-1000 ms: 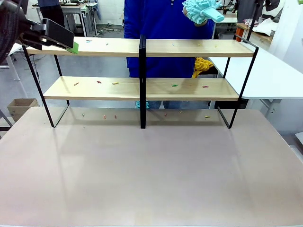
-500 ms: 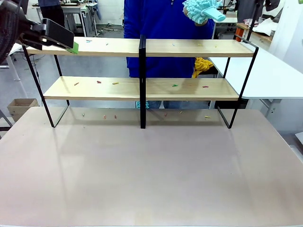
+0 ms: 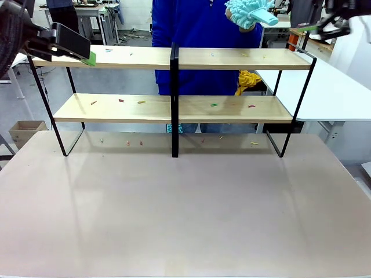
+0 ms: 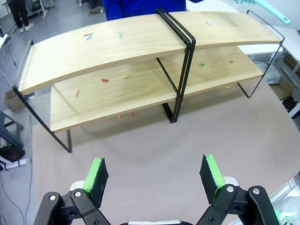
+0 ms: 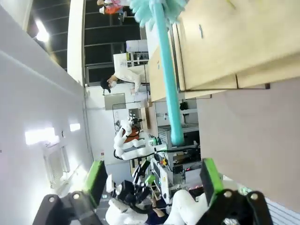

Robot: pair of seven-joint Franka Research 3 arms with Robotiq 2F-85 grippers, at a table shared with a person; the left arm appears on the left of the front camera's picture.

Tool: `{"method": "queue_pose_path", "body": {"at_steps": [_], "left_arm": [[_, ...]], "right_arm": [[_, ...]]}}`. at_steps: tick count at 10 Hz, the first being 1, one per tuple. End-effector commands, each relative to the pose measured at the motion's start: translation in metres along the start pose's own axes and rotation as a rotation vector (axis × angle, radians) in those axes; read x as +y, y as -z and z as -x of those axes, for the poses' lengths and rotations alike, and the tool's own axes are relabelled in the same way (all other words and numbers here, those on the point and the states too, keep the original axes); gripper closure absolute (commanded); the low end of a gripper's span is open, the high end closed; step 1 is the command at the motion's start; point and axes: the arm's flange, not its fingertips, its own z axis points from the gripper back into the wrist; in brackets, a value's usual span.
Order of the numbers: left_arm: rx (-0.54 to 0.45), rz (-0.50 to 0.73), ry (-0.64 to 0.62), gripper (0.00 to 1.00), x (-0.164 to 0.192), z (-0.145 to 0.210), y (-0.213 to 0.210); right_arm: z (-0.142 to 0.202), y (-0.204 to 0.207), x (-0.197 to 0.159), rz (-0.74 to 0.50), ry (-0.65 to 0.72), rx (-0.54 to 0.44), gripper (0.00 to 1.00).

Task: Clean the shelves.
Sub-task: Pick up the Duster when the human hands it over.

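Hovering left hand: fingers spread, empty, beside upper board's left end.
Right hand: spread, empty, facing duster handle.
Shelves: far side of table; 2 stiff units, probably light and slidable; steady by black frame.

Shelves and apparent scraps on table
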Motion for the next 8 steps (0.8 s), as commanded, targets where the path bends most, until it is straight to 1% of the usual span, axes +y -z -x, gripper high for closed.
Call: {"method": "queue_pose_path", "body": {"at_steps": [1, 2, 3, 5, 8], "left_arm": [[-0.005, 0.000, -0.003, 0.00, 0.000, 0.000, -0.001], [-0.005, 0.000, -0.003, 0.00, 0.000, 0.000, -0.001], [-0.005, 0.000, -0.003, 0.00, 0.000, 0.000, -0.001], [-0.005, 0.000, -0.003, 0.00, 0.000, 0.000, -0.001], [-0.005, 0.000, -0.003, 0.00, 0.000, 0.000, -0.001]], "right_arm": [[-0.026, 0.029, 0.008, 0.027, -0.047, -0.068, 0.00], [-0.034, 0.039, 0.003, 0.053, -0.056, -0.099, 0.00], [-0.039, 0.044, -0.002, 0.057, -0.057, -0.100, 0.00], [-0.041, 0.046, -0.009, 0.031, -0.087, -0.135, 0.00], [-0.042, 0.046, -0.011, 0.029, -0.110, -0.169, 0.00]]}}
